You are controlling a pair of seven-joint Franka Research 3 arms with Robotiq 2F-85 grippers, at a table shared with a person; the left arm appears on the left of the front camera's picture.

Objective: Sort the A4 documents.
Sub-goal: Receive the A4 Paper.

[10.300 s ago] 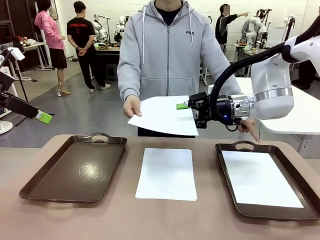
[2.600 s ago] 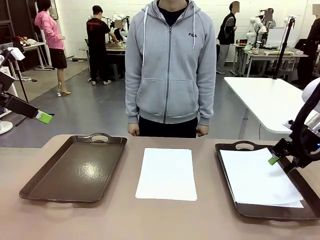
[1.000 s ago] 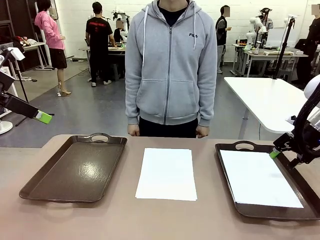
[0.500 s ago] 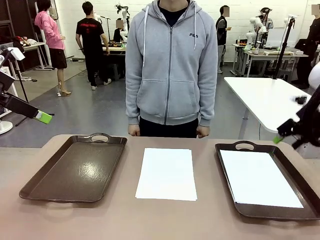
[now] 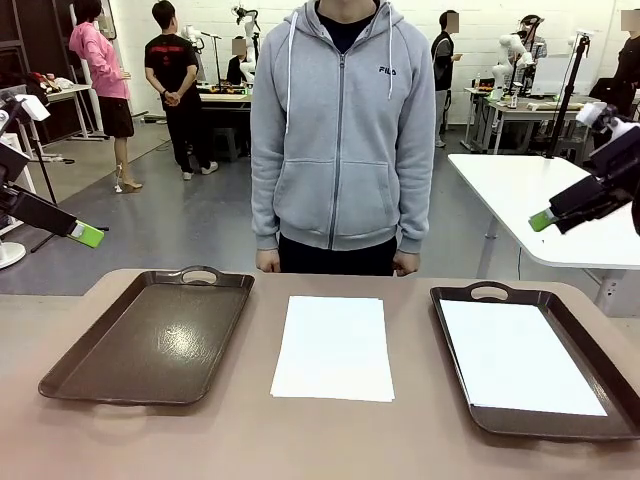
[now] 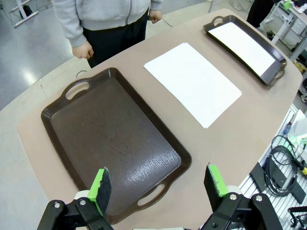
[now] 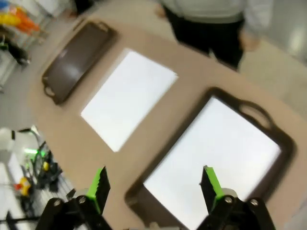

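Our loose sheet (image 5: 333, 347) lies between the bare tray (image 5: 150, 340) and the filled tray (image 5: 540, 425), long way pointing from us; left gripper (image 6: 157, 182) and right gripper (image 7: 153, 184) hang wide open, neither looks nearer

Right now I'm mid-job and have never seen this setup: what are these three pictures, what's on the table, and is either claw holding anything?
Two robot arms share a table with a person standing opposite. The front picture looks across from the robot's side. The other two come from a camera on each wrist, looking past that arm's green-tipped claw. The left claw is open and holds nothing, up in the air at the left, facing the bare left tray. The right claw is open too, holding nothing, raised at the right. The right tray holds white paper. A second sheet lies flat on the table between the trays.
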